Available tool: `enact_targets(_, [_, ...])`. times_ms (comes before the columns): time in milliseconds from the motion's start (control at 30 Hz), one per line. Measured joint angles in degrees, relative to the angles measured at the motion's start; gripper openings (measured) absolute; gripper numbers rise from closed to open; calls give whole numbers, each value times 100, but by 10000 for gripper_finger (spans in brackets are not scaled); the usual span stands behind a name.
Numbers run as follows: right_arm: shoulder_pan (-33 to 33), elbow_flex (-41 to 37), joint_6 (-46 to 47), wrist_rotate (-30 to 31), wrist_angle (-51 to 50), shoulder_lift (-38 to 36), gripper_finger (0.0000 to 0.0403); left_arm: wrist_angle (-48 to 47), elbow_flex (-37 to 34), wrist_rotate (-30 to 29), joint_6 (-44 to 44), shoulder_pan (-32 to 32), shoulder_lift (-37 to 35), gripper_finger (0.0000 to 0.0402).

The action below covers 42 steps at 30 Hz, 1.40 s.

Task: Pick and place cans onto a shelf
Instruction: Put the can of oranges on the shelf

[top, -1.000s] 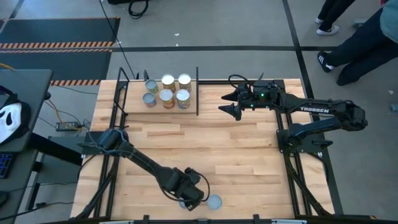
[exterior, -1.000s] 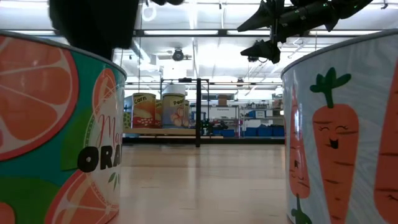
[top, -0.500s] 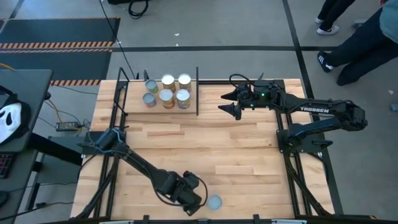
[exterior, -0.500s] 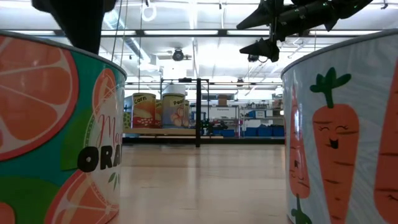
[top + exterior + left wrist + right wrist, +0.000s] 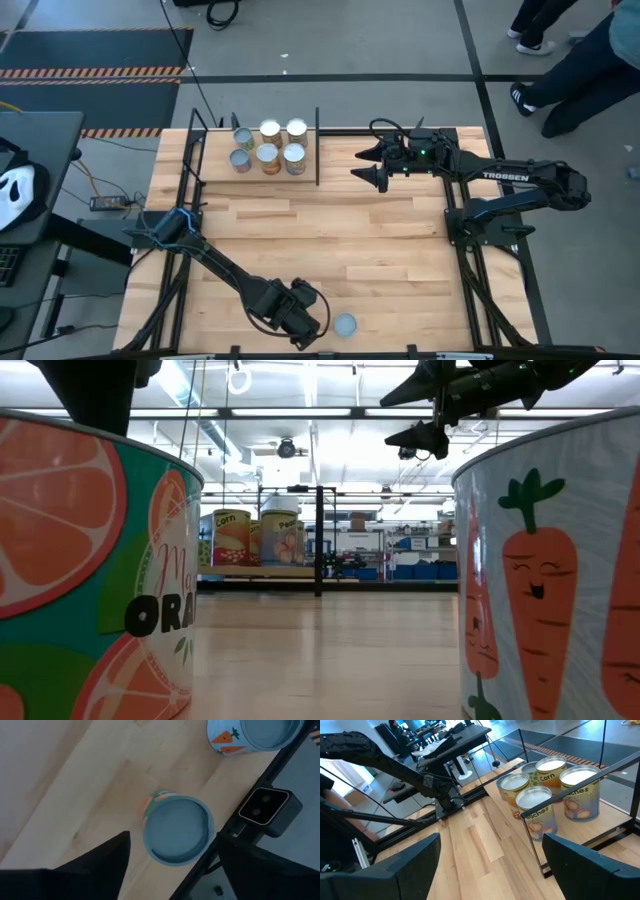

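Two cans stand upright on their bases at the table's near edge. The orange-print can (image 5: 177,830) is on the left and the carrot-print can (image 5: 345,324) is to its right. My left gripper (image 5: 172,842) hovers open over the orange-print can (image 5: 90,560), pointing steeply down, one finger on either side of its blue-grey top and clear of it. In the high view this gripper (image 5: 303,328) hides that can. Several cans (image 5: 267,146) stand on the shelf (image 5: 215,168) at the far left. My right gripper (image 5: 358,166) hangs open in the air to the shelf's right.
The shelf's black rod frame and upright posts (image 5: 318,146) ring the stored cans. The carrot-print can (image 5: 550,560) stands close to the right of my left gripper. A black camera block (image 5: 270,810) sits at the near edge. People stand beyond the table's far right (image 5: 580,70).
My left gripper has drifted a little toward the table's near edge, staying above the orange-print can. Both cans have kept their places.
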Motion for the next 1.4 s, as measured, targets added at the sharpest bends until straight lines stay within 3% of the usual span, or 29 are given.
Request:
enact_targets(500, [0, 0, 1, 0, 22, 0, 357, -2, 0, -95, -60, 7, 37, 316])
enact_targets(1233, [2, 0, 1, 0, 24, 0, 357, 6, 0, -278, 3257, 57, 37, 316])
enact_targets(1400, [2, 0, 1, 0, 24, 0, 357, 1262, 0, -421, 3853, 152, 66, 316])
